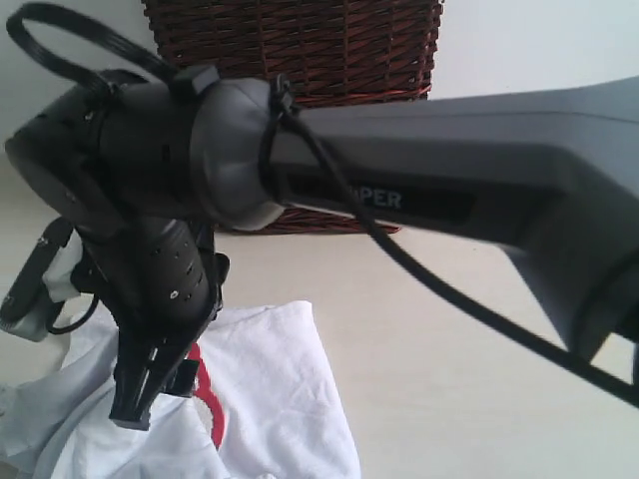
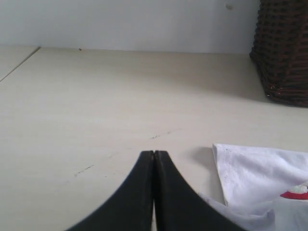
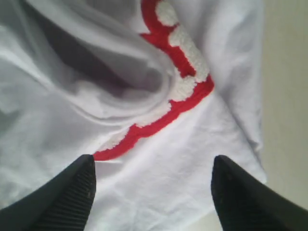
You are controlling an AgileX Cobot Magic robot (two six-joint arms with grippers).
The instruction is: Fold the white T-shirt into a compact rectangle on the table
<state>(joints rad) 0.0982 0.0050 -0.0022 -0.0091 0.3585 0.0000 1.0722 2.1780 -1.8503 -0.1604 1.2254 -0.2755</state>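
Your right pincer hangs wide open over the crumpled white T-shirt; your left pincer is closed, empty, over the table.

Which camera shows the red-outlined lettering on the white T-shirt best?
The right wrist view: the lettering shows large and close, just beyond the open fingers. The exterior view shows only a red sliver; the left wrist view only a scrap at its edge.

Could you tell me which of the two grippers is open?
The right gripper, jaws spread above the T-shirt; the left gripper is shut over bare table.
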